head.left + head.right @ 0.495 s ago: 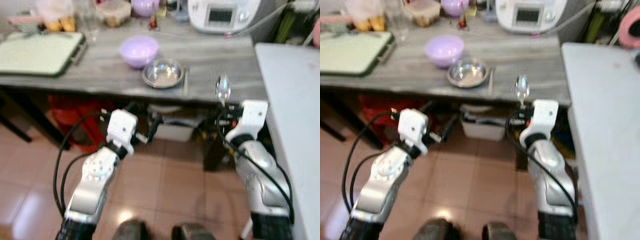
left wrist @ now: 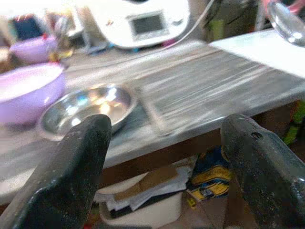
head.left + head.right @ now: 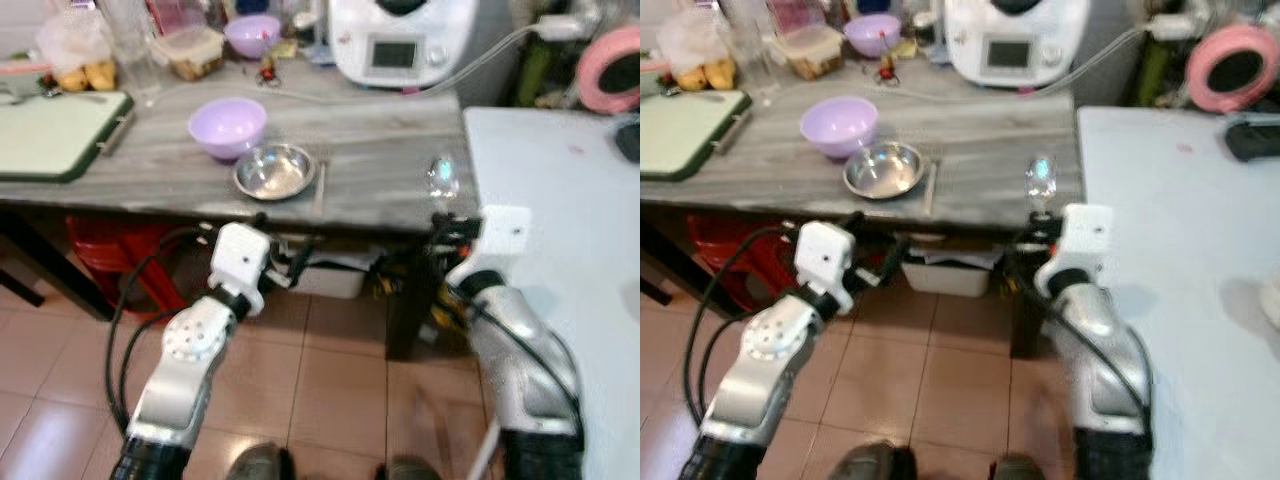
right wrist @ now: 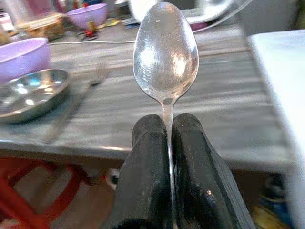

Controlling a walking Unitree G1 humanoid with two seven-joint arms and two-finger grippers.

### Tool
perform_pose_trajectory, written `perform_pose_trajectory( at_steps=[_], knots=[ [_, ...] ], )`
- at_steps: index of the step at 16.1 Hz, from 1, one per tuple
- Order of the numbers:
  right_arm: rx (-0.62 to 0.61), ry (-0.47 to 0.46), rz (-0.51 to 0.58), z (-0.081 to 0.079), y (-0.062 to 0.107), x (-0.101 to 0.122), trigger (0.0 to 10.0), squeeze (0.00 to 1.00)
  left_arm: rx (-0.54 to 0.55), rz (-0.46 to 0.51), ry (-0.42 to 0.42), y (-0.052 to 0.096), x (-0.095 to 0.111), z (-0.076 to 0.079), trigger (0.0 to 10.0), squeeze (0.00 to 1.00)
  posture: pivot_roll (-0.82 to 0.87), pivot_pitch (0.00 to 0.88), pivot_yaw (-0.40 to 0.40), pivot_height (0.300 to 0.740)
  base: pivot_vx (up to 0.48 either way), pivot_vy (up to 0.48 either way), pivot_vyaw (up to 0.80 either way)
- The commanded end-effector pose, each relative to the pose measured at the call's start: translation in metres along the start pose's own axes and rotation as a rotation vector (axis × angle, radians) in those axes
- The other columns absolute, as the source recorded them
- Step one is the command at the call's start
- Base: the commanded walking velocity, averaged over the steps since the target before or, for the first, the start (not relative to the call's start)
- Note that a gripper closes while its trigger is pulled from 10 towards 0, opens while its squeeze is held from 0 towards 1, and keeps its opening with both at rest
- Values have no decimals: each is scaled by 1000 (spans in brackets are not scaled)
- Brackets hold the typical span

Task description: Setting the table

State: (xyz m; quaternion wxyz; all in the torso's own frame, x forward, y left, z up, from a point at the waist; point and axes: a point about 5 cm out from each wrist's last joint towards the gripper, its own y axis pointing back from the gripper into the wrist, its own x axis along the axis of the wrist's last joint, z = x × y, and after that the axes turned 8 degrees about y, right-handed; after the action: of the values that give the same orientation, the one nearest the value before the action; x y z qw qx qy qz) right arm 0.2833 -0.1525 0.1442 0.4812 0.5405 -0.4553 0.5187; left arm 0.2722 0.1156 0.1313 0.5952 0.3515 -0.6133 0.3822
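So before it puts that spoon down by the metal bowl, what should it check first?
1. Spoon held firmly in the right tool, fingers shut on its handle: ok.
2. Spoon about level, bowl end forward: ok.
3. Bare spot on the grey table right of the fork: ok.
4. Left tool open and holding nothing: ok.
5. Right tool over the table: not ok, it sits at the front edge.
6. Metal bowl contents: none.

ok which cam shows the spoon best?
Right wrist view: the spoon shows sharp and close, bowl forward, handle pinched between the right gripper fingers. Both eye views show it small and blurred above that gripper. Left wrist view catches part of the bowl at a corner.
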Motion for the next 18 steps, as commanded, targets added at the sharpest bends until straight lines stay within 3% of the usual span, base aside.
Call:
perform_pose_trajectory(
  at_steps=[1,5,10,14,18],
  knots=[
    [27,5,25,-5,-2,6,10000,0,27,-9,10,1,-1,-5,10000,0,-60,104,54,740,424,0,0],
    [28,6,27,-4,-2,6,10000,0,30,26,22,1,4,-5,10000,0,-60,103,52,740,380,290,0],
    [10,2,7,-3,-2,1,10000,0,38,32,18,2,5,-6,10000,0,-55,111,54,740,0,0,0],
    [5,-7,7,-4,-2,1,10000,0,34,29,13,3,6,-6,10000,0,-54,118,59,740,0,456,0],
    [-10,-10,11,-1,-2,2,10000,0,36,44,-12,3,9,-6,10000,0,-53,122,59,740,220,208,-539]
  ],
)
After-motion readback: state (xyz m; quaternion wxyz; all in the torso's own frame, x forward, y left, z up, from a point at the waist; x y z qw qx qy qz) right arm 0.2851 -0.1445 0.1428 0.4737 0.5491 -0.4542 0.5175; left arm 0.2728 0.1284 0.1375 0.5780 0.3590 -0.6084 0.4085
